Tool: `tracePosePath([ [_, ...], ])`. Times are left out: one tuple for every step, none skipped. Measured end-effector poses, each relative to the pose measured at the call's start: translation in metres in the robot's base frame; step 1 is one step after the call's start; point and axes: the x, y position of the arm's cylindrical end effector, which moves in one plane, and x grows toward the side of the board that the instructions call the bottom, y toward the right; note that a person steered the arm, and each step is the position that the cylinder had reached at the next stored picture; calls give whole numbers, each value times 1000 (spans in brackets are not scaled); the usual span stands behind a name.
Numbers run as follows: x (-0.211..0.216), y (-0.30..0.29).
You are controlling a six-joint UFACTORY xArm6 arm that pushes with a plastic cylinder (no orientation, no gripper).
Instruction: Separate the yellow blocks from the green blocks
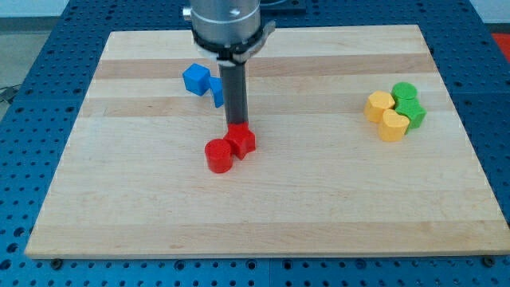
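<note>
Over on the view's right, near the board's right edge: a tight cluster of four small blocks. Two yellow, two green, all touching. Upper yellow block [378, 104], rounded and chunky, sitting on the cluster's left; lower yellow block [392, 125], heart-shaped, just below and slightly right of it. Upper green block [404, 91], a short cylinder, at the cluster's top; lower green block [413, 112], more angular, pressed against the right side of both yellows. Not separated at all, yellows and greens packed shoulder to shoulder.

Well apart from all that, near the board's middle: my tip [237, 126], the bottom end of the straight dark rod [235, 92], planted right at the top edge of the red angular block [242, 140], apparently touching it. No jaws, nothing gripped, just a bare end resting against red. Red cylinder [218, 155] snug against that block, down and to the left.

Rod upright, hanging from the grey metal mount [225, 22] at the view's top. Blue cube-like block [195, 79] just left of the rod, second blue block [217, 92] partly hidden behind it, shape unclear.

All on the pale wooden board [143, 199].
</note>
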Motion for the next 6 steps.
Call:
tracePosePath([
  [13,0],
  [15,0],
  [-1,19],
  [-61,57],
  [-101,105],
  [-122,145],
])
